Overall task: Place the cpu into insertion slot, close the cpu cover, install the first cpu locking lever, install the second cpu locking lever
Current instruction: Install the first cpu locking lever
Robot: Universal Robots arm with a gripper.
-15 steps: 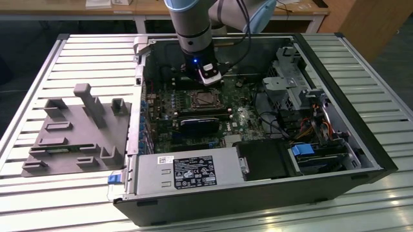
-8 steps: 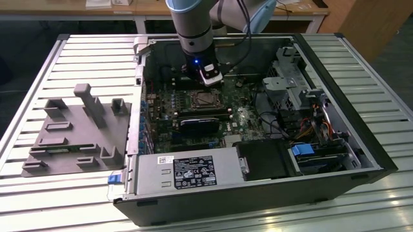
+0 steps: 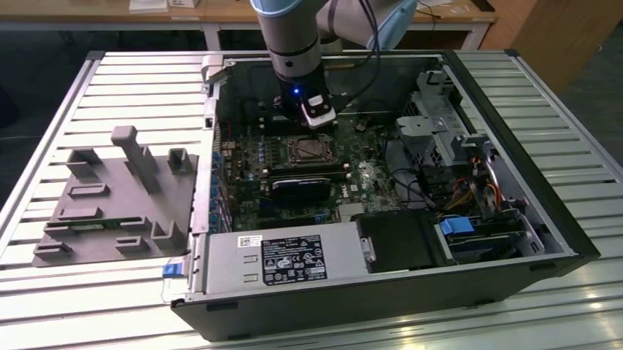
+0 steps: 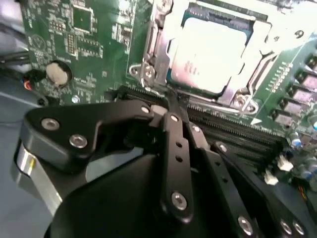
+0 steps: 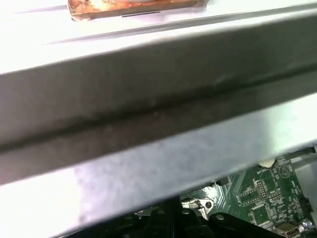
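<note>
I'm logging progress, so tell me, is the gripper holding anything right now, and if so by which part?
Nothing is visibly held. The gripper is closed beside the cpu cover, with the cpu already seated.

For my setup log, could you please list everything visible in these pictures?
computer case: one, black, open, on the slatted table
motherboard: one, green, inside the case
cpu: one, silver-grey, seated in the insertion slot
cpu cover: one, silver frame, down around the cpu
power supply: one, grey, case front edge
fixture tray: one, grey, at the exterior view's left
gripper: one, black, fingers together beside the socket
</note>
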